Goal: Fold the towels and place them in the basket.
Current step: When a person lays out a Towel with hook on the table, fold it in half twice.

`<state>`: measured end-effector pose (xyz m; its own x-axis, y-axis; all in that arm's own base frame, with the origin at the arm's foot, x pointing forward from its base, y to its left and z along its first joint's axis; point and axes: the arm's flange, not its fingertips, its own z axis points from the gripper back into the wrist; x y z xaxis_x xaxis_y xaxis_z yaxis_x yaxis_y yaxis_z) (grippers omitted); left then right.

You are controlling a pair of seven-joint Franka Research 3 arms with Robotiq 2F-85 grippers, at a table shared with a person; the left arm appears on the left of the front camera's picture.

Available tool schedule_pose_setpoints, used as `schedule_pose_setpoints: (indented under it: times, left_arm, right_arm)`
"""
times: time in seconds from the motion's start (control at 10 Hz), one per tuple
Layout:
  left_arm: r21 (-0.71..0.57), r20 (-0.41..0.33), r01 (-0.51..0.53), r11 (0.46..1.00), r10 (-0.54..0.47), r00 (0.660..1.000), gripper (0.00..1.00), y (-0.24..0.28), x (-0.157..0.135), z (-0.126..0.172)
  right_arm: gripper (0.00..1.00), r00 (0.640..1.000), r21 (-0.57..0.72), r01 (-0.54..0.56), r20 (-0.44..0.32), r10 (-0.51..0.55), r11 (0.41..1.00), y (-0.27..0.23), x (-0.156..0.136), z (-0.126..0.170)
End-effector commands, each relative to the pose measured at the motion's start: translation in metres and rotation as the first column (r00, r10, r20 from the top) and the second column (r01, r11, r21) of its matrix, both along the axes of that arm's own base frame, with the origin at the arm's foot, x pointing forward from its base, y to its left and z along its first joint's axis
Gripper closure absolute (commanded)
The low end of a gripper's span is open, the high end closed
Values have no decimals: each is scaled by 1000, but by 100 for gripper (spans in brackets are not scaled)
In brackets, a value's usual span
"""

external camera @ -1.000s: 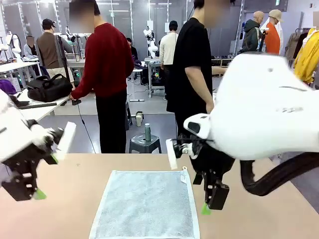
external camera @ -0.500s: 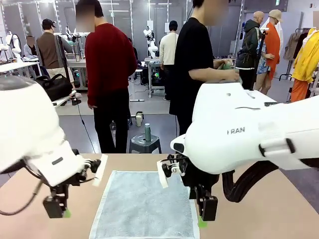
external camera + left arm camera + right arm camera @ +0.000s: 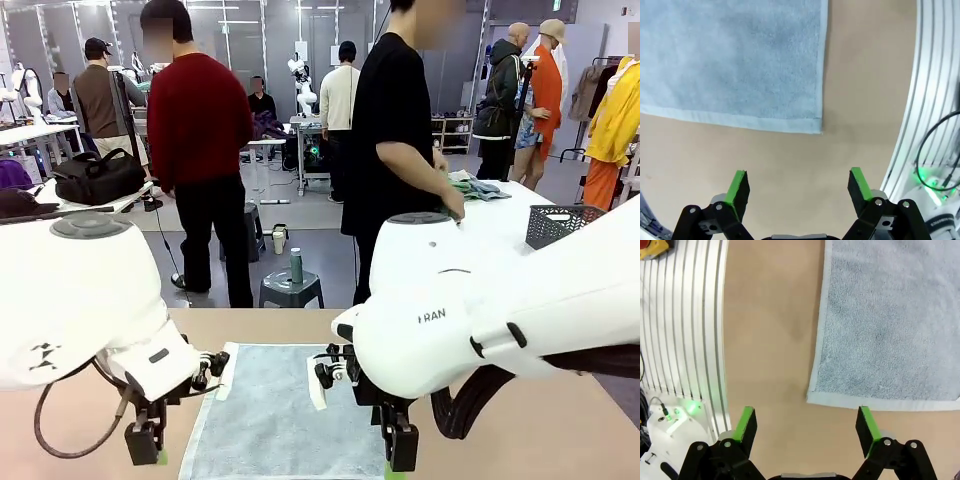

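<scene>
The left tool [image 3: 799,182] hangs with green pads [image 3: 738,186] spread wide and empty, just short of one near corner of the pale grey-blue towel [image 3: 730,55]. The right tool [image 3: 807,422] is spread likewise at the other near corner (nothing pinched). The towel lies flat on the tan counter [image 3: 860,75]. The basket [image 3: 560,225] sits well apart, on a white table [image 3: 505,215] at far right.

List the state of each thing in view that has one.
Towel, unfolded, flat on the table.
Left gripper, open, over bare table near a towel corner, holding nothing.
Right gripper, open, near another towel corner, holding nothing.
Basket, upright, far off to the right; contents cannot be told.
</scene>
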<state>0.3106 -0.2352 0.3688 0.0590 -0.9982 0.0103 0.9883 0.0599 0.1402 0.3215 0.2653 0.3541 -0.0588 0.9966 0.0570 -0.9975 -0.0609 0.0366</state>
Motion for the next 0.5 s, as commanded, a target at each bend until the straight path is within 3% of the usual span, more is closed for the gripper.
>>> schedule_pose_setpoints:
  times: [0.0,0.4]
  left_arm:
    - [-68,-46,-25,997,22,999,0,11,-13,-33]
    - [-97,-92,-41,994,32,995,0,10,-7,-51]
  right_arm:
    - [0,999,-20,38,13,-38,999,0,2,-13]
    - [0,996,-36,94,-2,-95,995,-1,0,-40]
